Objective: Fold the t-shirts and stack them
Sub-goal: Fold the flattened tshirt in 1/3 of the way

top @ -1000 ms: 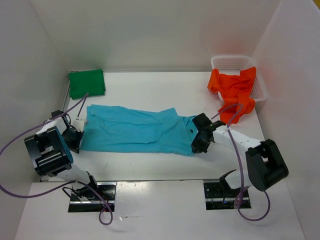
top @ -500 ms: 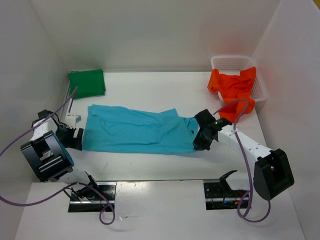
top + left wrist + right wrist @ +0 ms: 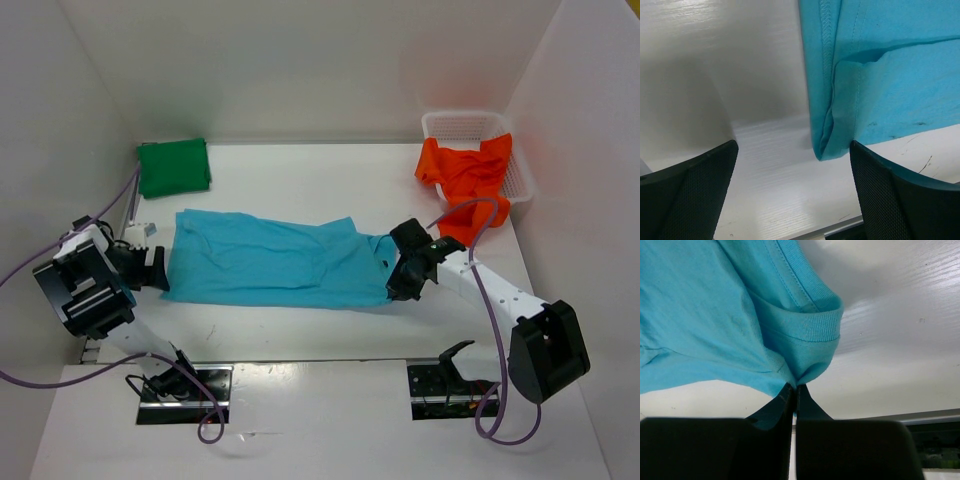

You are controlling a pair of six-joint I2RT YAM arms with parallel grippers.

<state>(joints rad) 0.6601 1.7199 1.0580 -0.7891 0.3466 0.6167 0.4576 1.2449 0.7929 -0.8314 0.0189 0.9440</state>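
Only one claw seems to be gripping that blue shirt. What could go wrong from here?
1. The right end effector is shut on a ribbed edge of the turquoise t-shirt, while the left end effector is open beside the hem. If the right one pulls alone, the shirt could drag and bunch rather than fold flat.
2. The orange-red t-shirt hangs over the rim of the white mesh basket; a wide swing there might snag it.

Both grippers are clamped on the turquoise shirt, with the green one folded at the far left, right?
Not both. The right gripper is shut on the turquoise shirt, but the left gripper stands open, holding nothing: see the left wrist view. The green shirt is folded at the far left.
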